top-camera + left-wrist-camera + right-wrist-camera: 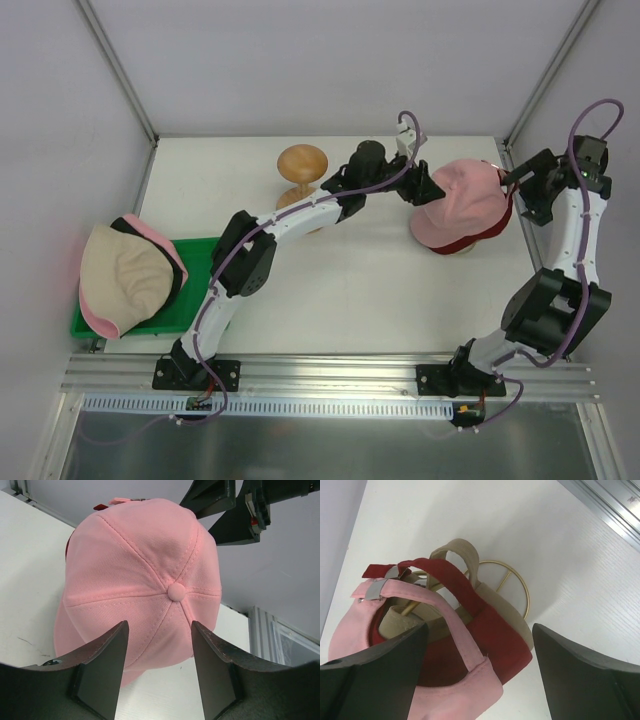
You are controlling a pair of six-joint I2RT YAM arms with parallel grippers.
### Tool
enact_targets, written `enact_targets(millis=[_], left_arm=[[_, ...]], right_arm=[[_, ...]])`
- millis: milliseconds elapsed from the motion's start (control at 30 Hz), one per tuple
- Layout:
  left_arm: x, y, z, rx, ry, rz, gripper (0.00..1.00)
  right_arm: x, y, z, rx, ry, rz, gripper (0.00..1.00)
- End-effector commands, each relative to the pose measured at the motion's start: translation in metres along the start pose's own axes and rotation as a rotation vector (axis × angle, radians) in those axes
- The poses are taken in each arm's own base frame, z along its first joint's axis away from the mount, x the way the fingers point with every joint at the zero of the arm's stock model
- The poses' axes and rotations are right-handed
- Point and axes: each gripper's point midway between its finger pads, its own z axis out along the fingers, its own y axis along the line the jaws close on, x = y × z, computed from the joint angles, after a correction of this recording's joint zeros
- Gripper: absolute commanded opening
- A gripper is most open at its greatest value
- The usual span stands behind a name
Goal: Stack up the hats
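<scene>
Pink cap (462, 203) sits over red cap (502, 647) at far right of surface (350, 290); left end effector (159, 647) released, jaws apart by the crown; right end effector (479, 630) released wide at caps' rear; likely best: back both off straight, avoid snagging fabric.

Red cap (462, 249): from above I get only a sliver, at 5 o'clock of the pink cap (462, 198).
Beige hat (512, 611): mostly buried under the red cap; its front is hidden from me.
Wire stand (523, 580): just a gold arc shows.
Black hat (122, 224): a thin rim only.
Wooden stand (302, 162): the base is partly behind my left arm (290, 220).
</scene>
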Motion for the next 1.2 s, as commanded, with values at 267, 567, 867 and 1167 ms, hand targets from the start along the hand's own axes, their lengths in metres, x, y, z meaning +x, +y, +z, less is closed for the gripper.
enact_targets(millis=[267, 567, 867, 1167], left_arm=[[-0.032, -0.022, -0.011, 0.013, -0.034, 0.077, 0.55], [-0.066, -0.037, -0.041, -0.047, -0.041, 0.153, 0.59], [-0.089, -0.046, -0.111, -0.225, -0.033, 0.139, 0.65], [-0.084, -0.003, -0.309, -0.939, -0.072, 0.002, 0.73]], right_arm=[[-0.019, 0.014, -0.040, -0.048, -0.083, 0.023, 0.91], [-0.028, 0.021, -0.066, -0.093, -0.129, 0.040, 0.91], [-0.018, 0.041, -0.115, -0.225, -0.177, 0.017, 0.91], [0.076, 0.100, -0.159, -0.368, -0.123, -0.380, 0.91]])
